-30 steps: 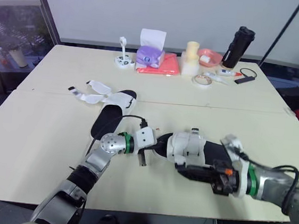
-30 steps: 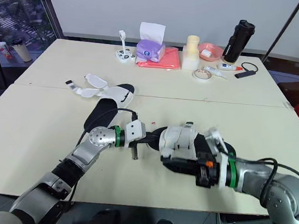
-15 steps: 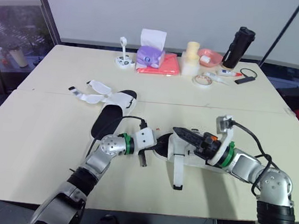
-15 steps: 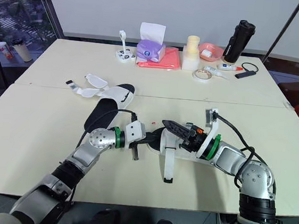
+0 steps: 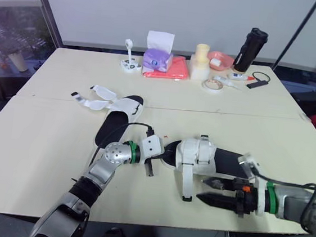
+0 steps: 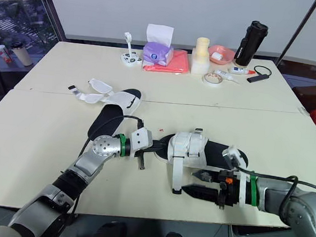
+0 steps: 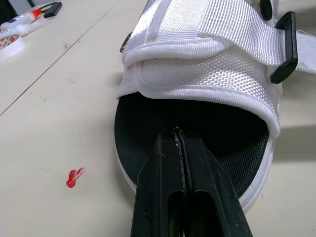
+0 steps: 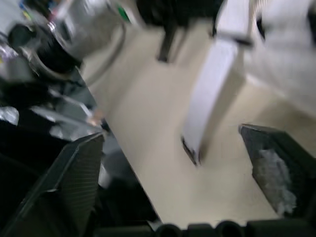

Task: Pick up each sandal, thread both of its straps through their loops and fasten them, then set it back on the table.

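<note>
Near sandal [image 5: 210,158]: lying flat on the table [image 5: 42,140] near its front edge, toe pointing to 9 o'clock, heel to 3 o'clock.
Its straps: a white woven band is crossing the forefoot, with a black loop [image 7: 284,47] sitting at its side.
Loose strap [image 5: 186,184]: hanging out of the band and running across the tabletop toward 6 o'clock, its end lying free.
Left gripper [image 7: 177,132]: reaching in from 9 o'clock, its two black fingers pressed together, their tips sitting over the toe of the black insole.
Right gripper [image 5: 201,190]: hovering low at about 5 o'clock from the band, just beside the loose strap's end, fingers spread apart and pinching nothing, tips pointing to 9 o'clock.
Second sandal [image 5: 115,126]: lying at about 10 o'clock from the first, apart from both grippers, its white straps splaying open toward 10 o'clock.
Red mark [image 7: 75,177]: showing on the tabletop near the first sandal's toe.
Far edge, 12 o'clock: a tissue box [image 5: 158,53], a tape roll [image 5: 210,85] and a black bottle [image 5: 251,50] are standing well apart from the sandals.
</note>
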You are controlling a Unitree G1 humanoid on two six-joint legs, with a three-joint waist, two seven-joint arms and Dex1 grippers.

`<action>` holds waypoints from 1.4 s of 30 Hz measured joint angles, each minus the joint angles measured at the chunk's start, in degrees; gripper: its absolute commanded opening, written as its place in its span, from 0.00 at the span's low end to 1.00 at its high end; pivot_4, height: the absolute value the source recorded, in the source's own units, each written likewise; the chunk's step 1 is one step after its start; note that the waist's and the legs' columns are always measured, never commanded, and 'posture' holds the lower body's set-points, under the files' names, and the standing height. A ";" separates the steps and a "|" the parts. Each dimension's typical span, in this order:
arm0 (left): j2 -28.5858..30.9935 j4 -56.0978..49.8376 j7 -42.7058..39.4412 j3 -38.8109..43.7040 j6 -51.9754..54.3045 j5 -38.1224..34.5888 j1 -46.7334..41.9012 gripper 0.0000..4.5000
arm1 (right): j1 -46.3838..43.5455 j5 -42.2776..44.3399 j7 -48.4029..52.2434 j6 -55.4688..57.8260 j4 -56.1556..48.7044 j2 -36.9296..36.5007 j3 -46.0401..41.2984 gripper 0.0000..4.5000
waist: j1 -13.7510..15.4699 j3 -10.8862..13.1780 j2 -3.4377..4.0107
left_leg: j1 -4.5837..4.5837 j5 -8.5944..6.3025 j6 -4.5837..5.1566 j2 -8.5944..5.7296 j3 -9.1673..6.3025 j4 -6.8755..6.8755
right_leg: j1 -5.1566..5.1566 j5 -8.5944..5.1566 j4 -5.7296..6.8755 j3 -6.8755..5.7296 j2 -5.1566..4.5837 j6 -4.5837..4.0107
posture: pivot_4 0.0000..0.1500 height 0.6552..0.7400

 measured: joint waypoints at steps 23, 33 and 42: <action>-0.25 -0.22 -0.11 0.10 0.52 0.00 0.06 0.00 | -6.01 4.84 -2.36 7.34 0.94 9.16 0.31 0.01 | 0.15 0.01 -0.02 | -0.01 0.00 0.00 0.00 -0.02 -0.01 | 0.01 0.00 -0.01 -0.02 -0.01 0.00 | 1.00 1.00; -0.50 0.02 0.00 0.19 0.50 0.01 0.04 0.00 | -15.07 14.49 -14.14 11.10 10.11 18.97 -6.49 0.01 | 0.21 0.01 -0.01 | 0.00 0.00 0.00 0.01 -0.02 -0.01 | 0.01 0.00 0.01 -0.02 -0.02 -0.01 | 1.00 1.00; -0.67 0.11 0.59 0.09 0.19 0.14 0.21 0.00 | -17.60 16.27 -24.09 11.42 16.70 22.89 -9.10 0.13 | 0.19 -0.01 0.01 | -0.01 0.00 0.00 0.01 -0.01 0.01 | 0.01 0.00 0.04 -0.01 -0.05 -0.01 | 1.00 1.00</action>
